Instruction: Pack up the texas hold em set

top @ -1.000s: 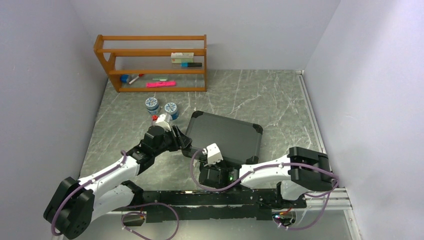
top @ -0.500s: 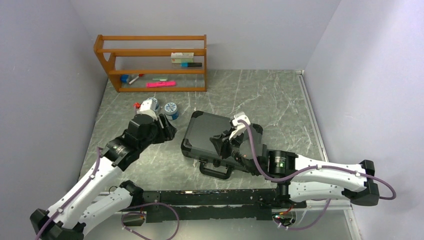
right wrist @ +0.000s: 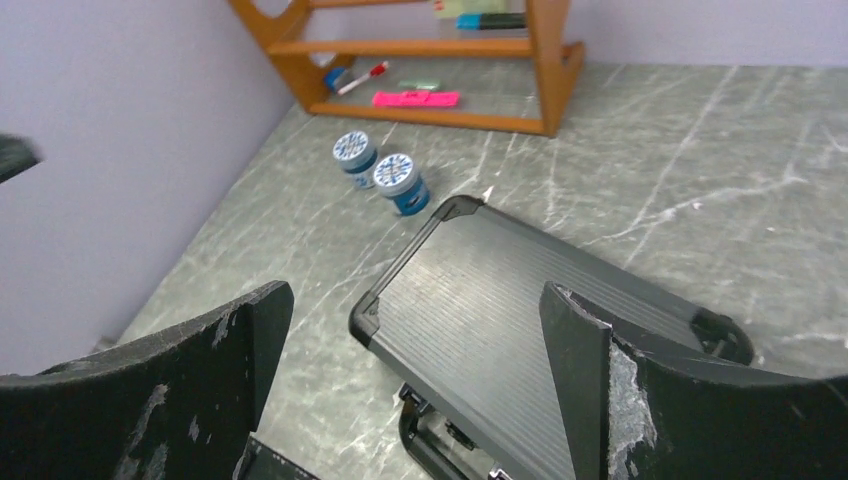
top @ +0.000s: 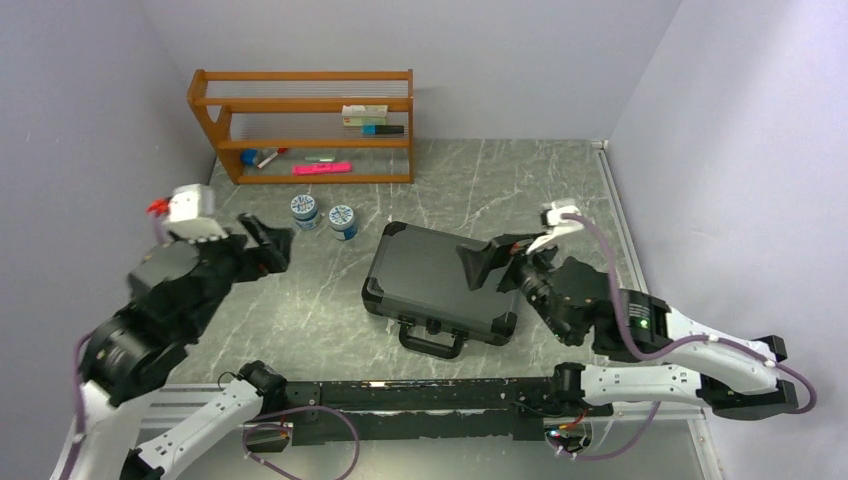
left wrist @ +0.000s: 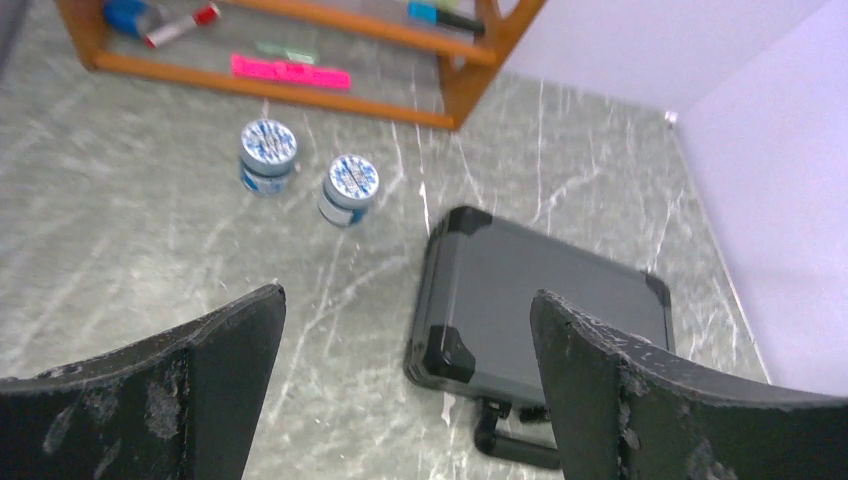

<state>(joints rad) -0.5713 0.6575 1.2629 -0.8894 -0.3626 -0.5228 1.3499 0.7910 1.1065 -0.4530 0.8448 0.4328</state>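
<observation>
Briefcase (top: 445,285) is on the table (top: 560,190), lid shut, lying flat a bit right of centre and turned at a slant. Its handle (top: 432,342) points back toward the arm bases at the near edge. I can see the ribbed grey lid and black corner caps clearly from both wrist cameras. My left tool (top: 272,245) is up over the left side of the table, close to the left wall and well apart from the case. Its fingers are spread wide with nothing between them, and through the gap I'm looking down at bare marble and the case's near left corner. My right tool (top: 505,262) hangs over the right end of the lid, also gaping wide and gripping nothing. Its wrist camera looks down the length of the lid between two scuffed black fingers (right wrist: 600,380). No fingertip touches the lid. Two round blue-and-white tubs (top: 304,210) stand side by side on the table just beyond the case's far left corner, between it and the wooden shelf (top: 300,120) at the back left. On that shelf I can see a pink flat item (top: 322,168) on the bottom board and a small box higher up.
</observation>
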